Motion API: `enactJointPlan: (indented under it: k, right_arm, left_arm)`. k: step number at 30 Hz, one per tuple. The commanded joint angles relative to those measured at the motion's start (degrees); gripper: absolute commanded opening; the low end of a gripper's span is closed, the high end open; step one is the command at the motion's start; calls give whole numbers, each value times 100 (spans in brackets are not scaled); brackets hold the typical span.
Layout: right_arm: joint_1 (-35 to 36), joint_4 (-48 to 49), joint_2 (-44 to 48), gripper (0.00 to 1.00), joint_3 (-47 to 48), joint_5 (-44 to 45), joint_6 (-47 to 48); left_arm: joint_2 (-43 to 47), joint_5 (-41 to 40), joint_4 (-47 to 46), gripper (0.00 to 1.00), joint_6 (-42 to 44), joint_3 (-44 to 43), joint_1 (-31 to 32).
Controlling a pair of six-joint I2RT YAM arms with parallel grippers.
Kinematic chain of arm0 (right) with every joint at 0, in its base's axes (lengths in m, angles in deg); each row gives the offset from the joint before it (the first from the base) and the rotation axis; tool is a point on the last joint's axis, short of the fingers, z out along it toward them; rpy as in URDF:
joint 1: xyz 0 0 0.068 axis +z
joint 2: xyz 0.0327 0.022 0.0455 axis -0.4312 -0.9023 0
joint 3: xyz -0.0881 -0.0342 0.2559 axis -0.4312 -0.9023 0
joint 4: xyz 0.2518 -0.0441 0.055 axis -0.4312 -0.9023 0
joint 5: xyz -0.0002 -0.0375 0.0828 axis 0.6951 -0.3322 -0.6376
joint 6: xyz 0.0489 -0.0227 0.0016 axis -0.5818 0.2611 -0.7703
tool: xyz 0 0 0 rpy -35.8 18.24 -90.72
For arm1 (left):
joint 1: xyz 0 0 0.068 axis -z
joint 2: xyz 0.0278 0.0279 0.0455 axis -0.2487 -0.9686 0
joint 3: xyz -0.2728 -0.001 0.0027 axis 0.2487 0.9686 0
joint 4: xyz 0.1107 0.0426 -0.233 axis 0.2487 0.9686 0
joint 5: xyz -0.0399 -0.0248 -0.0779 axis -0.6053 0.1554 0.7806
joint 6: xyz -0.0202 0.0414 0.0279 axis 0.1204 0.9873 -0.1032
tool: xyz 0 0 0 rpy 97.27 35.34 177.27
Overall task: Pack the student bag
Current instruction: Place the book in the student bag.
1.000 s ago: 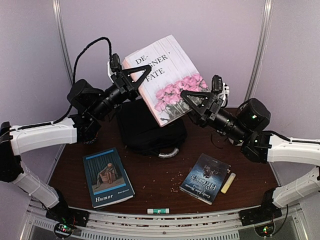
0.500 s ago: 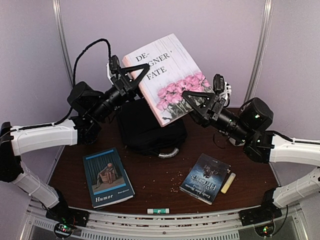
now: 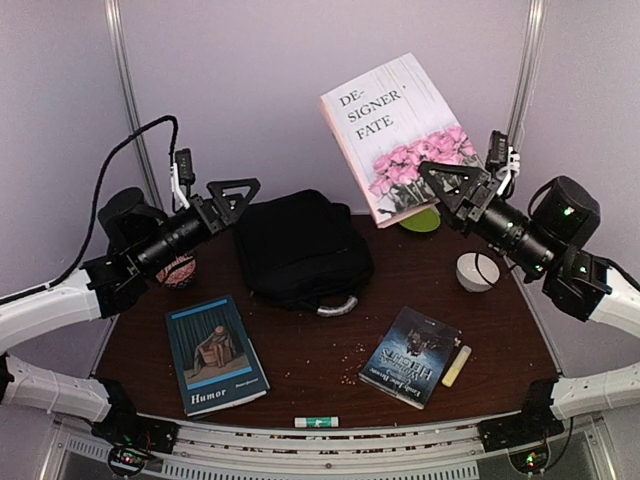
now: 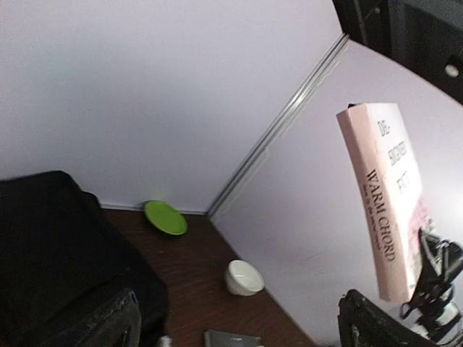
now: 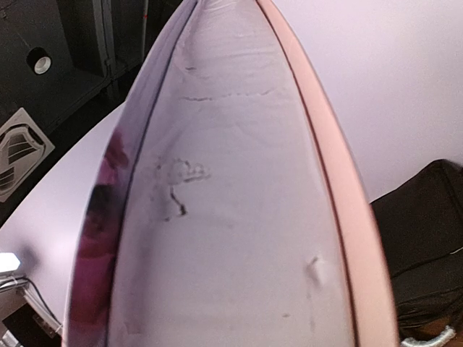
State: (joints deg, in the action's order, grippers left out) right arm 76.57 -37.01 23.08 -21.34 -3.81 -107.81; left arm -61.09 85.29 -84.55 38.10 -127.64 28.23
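Clamping rose-cover book (image 3: 400, 120) aloft in right gripper (image 3: 442, 188); hovering left gripper (image 3: 208, 182) beside student bag (image 3: 300, 245), jaws spread wide, apparently empty.

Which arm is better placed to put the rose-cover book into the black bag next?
Right, probably. The right tool grips the book in the air beside the student bag. The left tool is open and empty, left of the bag.

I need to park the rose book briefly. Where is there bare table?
Widest bare strip: between the Humor book and the dark book, in front of the backpack. A narrower patch lies between backpack and white bowl. Crowded: right rear, by bowl and green plate.
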Motion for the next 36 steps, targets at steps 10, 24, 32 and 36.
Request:
enactJointPlan:
  k: [10,24,32,36]
  right_arm:
    - [-883,-1502,1157,33,-1536,413,-21]
    - [-932,-1756,1579,33,-1962,242,-86]
    - [-935,-1727,1614,33,-1984,126,-79]
    - [-936,-1748,1670,33,-1994,99,-97]
  left_arm:
    - [-2461,-1830,6112,98,5330,-2697,613]
    - [-5176,-2905,6550,96,5958,-4885,817]
    - [-5724,-2715,6444,90,6068,-5195,784]
    - [-5887,-2589,6415,87,6105,-5287,753]
